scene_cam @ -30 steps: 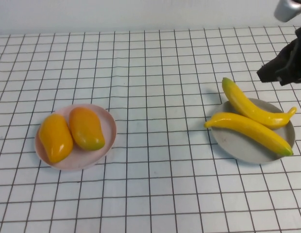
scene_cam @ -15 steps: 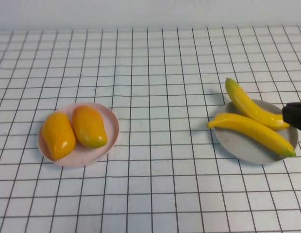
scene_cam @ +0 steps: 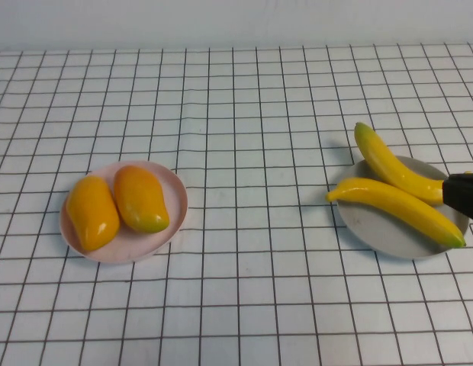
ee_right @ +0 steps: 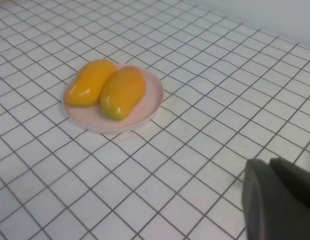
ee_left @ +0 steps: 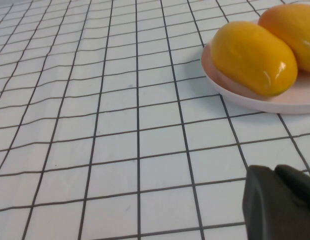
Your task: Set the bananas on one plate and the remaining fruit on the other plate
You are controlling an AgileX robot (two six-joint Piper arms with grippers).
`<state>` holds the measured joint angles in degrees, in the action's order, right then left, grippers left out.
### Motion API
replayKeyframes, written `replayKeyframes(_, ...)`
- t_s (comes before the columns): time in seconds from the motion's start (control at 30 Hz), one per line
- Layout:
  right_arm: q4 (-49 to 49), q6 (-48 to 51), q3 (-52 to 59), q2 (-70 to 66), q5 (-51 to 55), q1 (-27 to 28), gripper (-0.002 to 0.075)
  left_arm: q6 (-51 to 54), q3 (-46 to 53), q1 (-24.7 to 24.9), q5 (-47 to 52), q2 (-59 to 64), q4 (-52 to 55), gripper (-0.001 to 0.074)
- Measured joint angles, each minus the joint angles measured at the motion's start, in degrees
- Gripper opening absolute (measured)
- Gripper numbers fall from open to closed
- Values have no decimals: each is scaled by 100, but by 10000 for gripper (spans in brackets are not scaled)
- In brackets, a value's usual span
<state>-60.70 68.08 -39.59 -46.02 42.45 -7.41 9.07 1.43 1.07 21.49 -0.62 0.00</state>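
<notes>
Risk, judging from how things are lying: knocking the bananas (scene_cam: 397,191) off the grey plate (scene_cam: 374,232). Seeing the right gripper (scene_cam: 465,194) as a dark block at the right edge of the high view, overlapping the far end of the upper banana and hanging by the plate's rim. Expecting any sideways sweep or dip from there to be catching that tip, dragging it, and nudging its neighbour, since both are lying against each other and overhanging the rim toward the table (scene_cam: 244,114). Also noting their glossy look and guessing at easy sliding.

Worrying less about the left side: finding the other fruit (scene_cam: 141,198), two plump orange-yellow pieces, sitting side by side and touching on the pink plate (scene_cam: 172,200), well inside the rim. Finding the left gripper (ee_left: 280,202) only in its wrist view, low over bare tiles, near that plate (ee_left: 255,102) but apart from it; risking a bumped rim only by swinging toward it.

Reading the sorting as already done, so judging a clean lift-away as the safest move.

Finding both grippers closed; seeing nothing carried in either wrist view. Seeing the right one (ee_right: 277,197) from its own camera as aimed across the table at the pink plate (ee_right: 154,95).
</notes>
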Motion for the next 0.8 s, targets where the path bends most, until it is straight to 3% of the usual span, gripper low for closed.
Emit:
replayKeyframes(0.5,-956,663,706,670,-857,0,-15,0,0,0,0,0,0,-3)
replayKeyframes(0.8,-1117,799,1793,2466,-2164,0,-15,0,0,0,0,0,0,-3)
